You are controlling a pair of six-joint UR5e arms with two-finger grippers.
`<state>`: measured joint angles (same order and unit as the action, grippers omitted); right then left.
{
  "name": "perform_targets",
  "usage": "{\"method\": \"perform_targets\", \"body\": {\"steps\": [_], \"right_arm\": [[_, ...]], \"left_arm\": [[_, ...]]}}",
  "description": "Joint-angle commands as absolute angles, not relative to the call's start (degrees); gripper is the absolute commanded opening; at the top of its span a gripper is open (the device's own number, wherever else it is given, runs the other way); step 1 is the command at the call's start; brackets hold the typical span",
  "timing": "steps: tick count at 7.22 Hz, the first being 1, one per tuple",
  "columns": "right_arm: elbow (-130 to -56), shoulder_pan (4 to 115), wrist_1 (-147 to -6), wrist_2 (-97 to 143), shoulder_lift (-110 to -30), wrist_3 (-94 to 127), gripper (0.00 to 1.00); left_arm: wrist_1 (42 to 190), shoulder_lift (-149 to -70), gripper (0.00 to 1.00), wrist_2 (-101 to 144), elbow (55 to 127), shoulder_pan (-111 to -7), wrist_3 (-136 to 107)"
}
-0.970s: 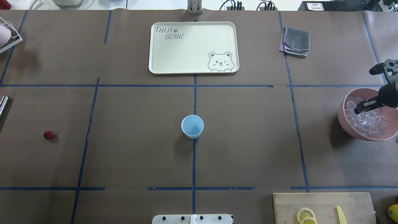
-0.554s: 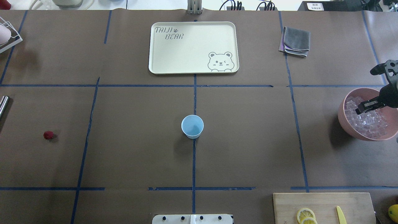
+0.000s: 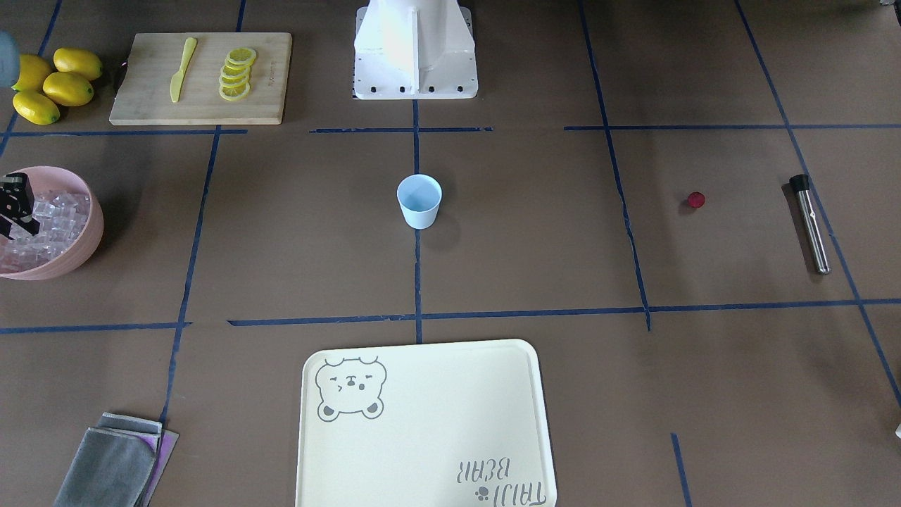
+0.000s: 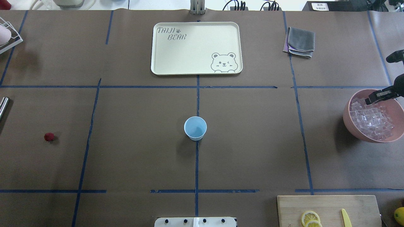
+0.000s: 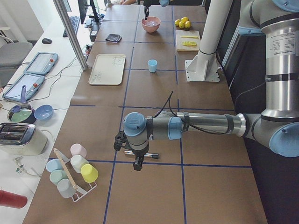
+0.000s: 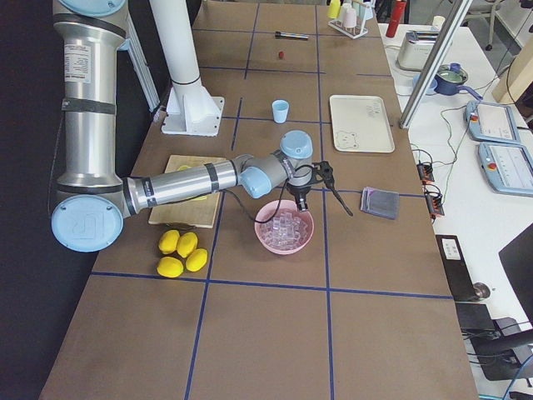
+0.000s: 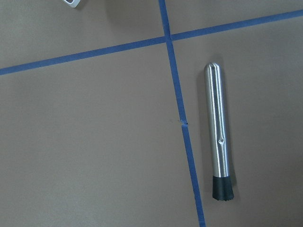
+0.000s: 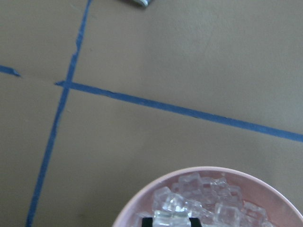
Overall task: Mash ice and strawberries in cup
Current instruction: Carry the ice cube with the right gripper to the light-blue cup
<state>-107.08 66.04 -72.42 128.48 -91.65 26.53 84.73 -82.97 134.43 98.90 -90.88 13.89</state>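
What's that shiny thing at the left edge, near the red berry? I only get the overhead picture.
Observer: A steel muddler with a black tip, lying flat on the table.
Operator: Is an arm near it?
Observer: Yes, the left gripper hangs well above it, pointing down.
Operator: And the arm at the pink bowl?
Observer: Its wrist camera shows the right gripper with an ice cube between its fingers.
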Motion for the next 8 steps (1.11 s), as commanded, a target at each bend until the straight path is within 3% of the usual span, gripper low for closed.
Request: {"method": "perform_targets", "body": {"steps": [1, 5, 8], "right_arm": [[-110.91, 64.96, -85.7, 128.41, -81.71, 28.38, 0.01], [-111.45, 51.88, -95.06, 120.87, -65.17, 28.48, 0.03], [-110.57, 39.95, -100.28, 112.36, -55.39, 44.76, 0.02]], "left_arm": [[84.73, -82.97, 1.0, 134.56, 98.96, -90.88, 13.89], [84.81, -82.97, 1.0, 134.65, 99.05, -90.88, 13.89], [84.81, -82.97, 1.0, 134.74, 99.05, -90.88, 13.97]]}}
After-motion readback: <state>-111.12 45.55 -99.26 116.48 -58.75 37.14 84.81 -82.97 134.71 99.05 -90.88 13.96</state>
